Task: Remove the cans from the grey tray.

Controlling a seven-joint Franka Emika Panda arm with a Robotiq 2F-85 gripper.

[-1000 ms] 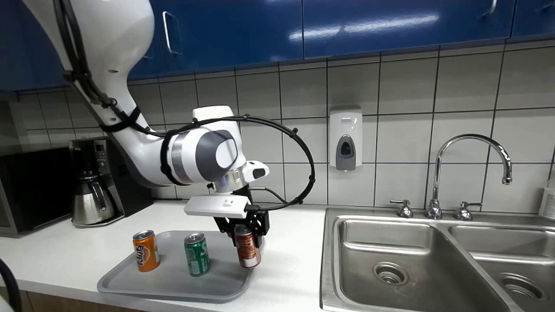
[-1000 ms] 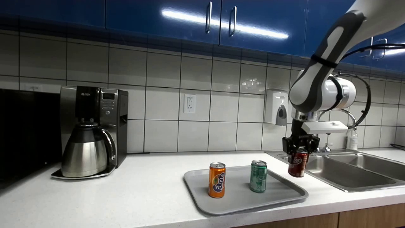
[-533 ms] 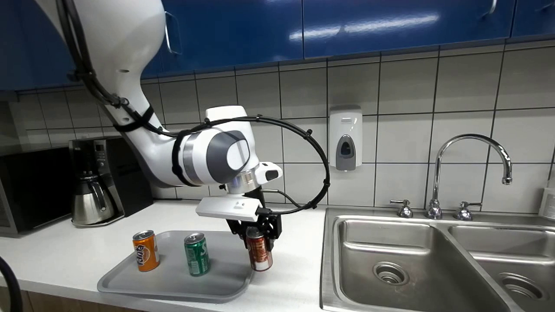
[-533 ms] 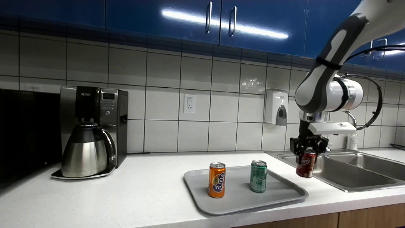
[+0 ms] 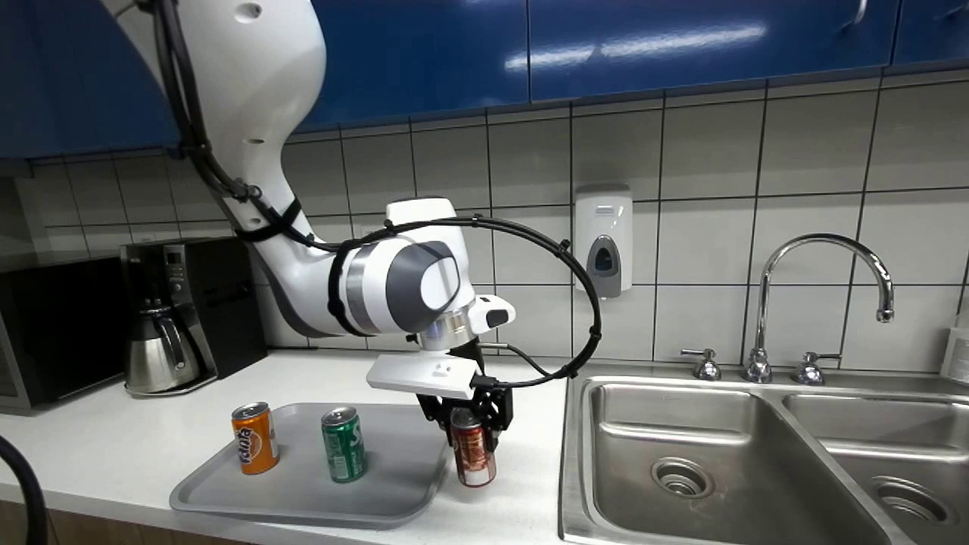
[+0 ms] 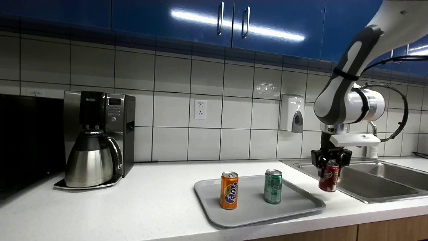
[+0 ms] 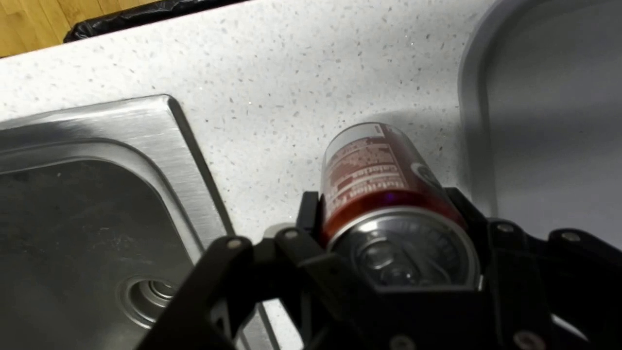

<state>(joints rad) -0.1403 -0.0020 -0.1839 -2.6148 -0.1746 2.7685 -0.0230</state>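
Observation:
My gripper (image 5: 473, 442) is shut on the red can (image 5: 475, 462), one finger on each side near its silver top. In the wrist view the fingers (image 7: 308, 212) press against the red can (image 7: 367, 163). The can leans slightly and is over the white counter between the grey tray (image 5: 303, 511) and the sink. Its base does not touch the counter. The orange can (image 6: 229, 190) and the green can (image 6: 273, 187) stand upright on the grey tray (image 6: 247, 216), apart from each other. The gripper (image 6: 330, 172) also shows in an exterior view.
The steel sink (image 5: 575, 454) with its faucet (image 5: 825, 238) lies right of the can; its corner (image 7: 165, 104) shows in the wrist view. A steel coffee pot (image 6: 90, 164) stands at the far left. A soap dispenser (image 5: 603, 242) hangs on the tiled wall.
My gripper has moved right with the red can, from the tray's right edge to over the counter beside it, and has come down a little. The orange and green cans have not moved.

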